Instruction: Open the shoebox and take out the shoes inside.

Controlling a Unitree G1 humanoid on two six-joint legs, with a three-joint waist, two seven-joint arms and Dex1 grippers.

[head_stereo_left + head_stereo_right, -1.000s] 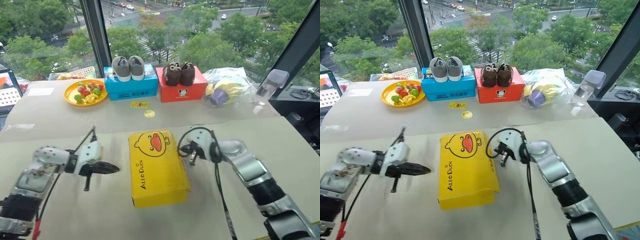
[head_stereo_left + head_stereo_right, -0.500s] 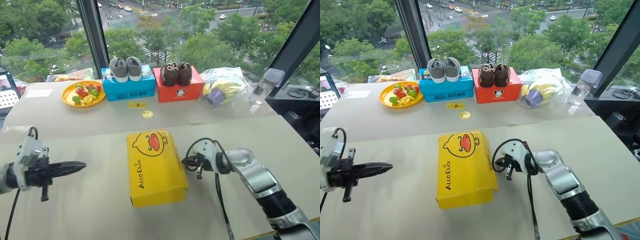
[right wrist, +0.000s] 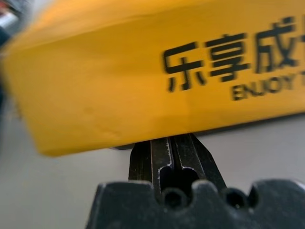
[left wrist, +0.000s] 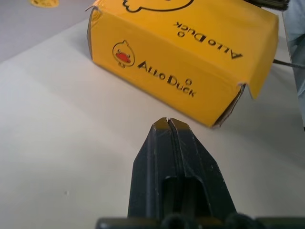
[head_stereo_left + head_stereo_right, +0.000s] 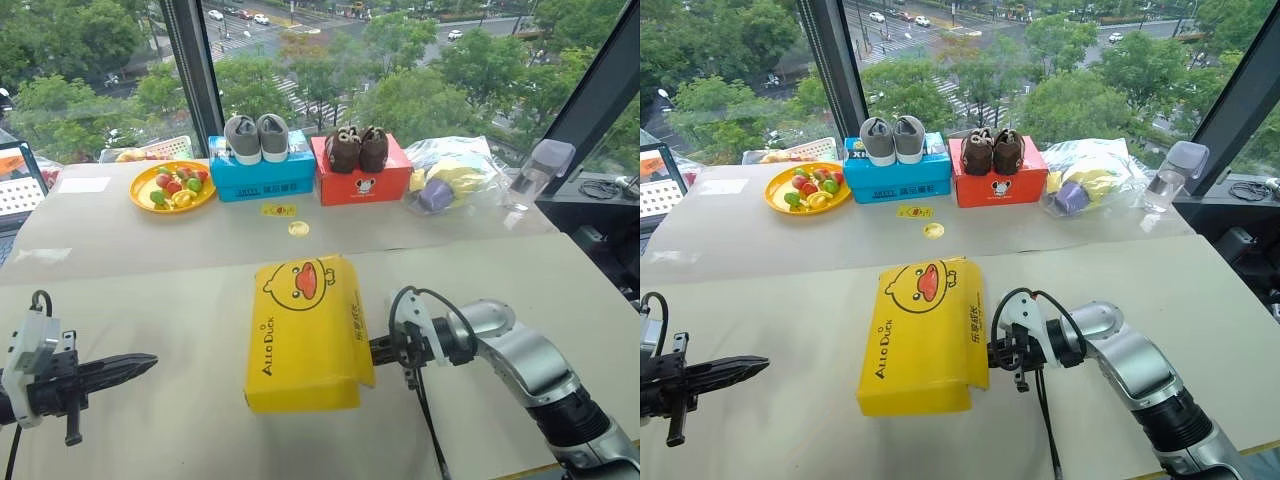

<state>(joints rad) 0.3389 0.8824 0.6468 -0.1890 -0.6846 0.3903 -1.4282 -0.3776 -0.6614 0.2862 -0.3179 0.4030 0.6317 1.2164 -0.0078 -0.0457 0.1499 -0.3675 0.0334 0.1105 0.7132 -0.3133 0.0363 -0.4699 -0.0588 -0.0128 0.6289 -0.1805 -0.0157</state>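
Observation:
The shoebox (image 5: pixel 305 330) lies in the middle of the table, and its yellow lid with the duck face is tipped up along its right side, so the lettered side wall shows. My right gripper (image 5: pixel 376 350) is shut, its tips tucked under that raised edge of the lid (image 3: pixel 143 71). My left gripper (image 5: pixel 148 361) is shut and empty, well off to the left of the box and pointing at it; the left wrist view shows its fingertips (image 4: pixel 167 123) short of the box's side (image 4: pixel 162 76). The shoes are hidden inside.
At the back stand a blue box (image 5: pixel 262 178) with a grey pair on top and a red box (image 5: pixel 362 182) with a brown pair. A yellow fruit plate (image 5: pixel 172 186), a plastic bag (image 5: pixel 455 180), a bottle (image 5: pixel 540 170) and a laptop (image 5: pixel 15 185) line the far side.
My right gripper has slid under the lid's right edge, and that side of the lid has lifted and tipped leftward. My left gripper has drawn back to the left, away from the box.

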